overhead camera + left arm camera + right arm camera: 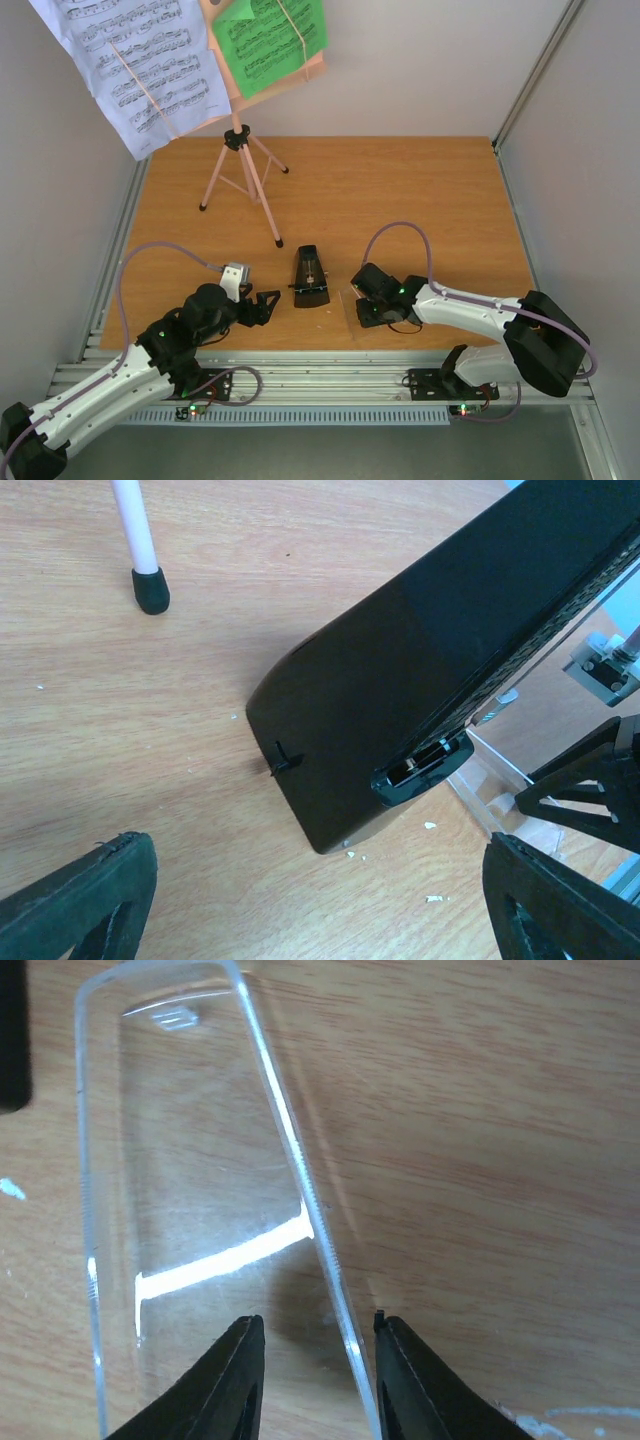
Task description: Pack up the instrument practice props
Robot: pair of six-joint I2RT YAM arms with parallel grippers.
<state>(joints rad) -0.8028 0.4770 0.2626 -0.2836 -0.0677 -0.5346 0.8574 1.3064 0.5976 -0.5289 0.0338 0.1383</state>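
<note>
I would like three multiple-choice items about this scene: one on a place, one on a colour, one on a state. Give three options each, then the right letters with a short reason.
1. Where on the table is the black metronome?
A. at the far right corner
B. near the front, between the left end effector and the right end effector
C. at the back edge

2. What hangs on the music stand?
A. a white sheet and a green sheet
B. a yellow and a blue sheet
C. two pink sheets

3. How is the clear cover?
A. fitted on the metronome
B. lying flat on the table, off the metronome
C. lifted in the air

Answers:
1 B: the top view shows it between both arms' tips.
2 A: both colours show from above.
3 B: the right wrist view shows it flat on the wood.
</note>
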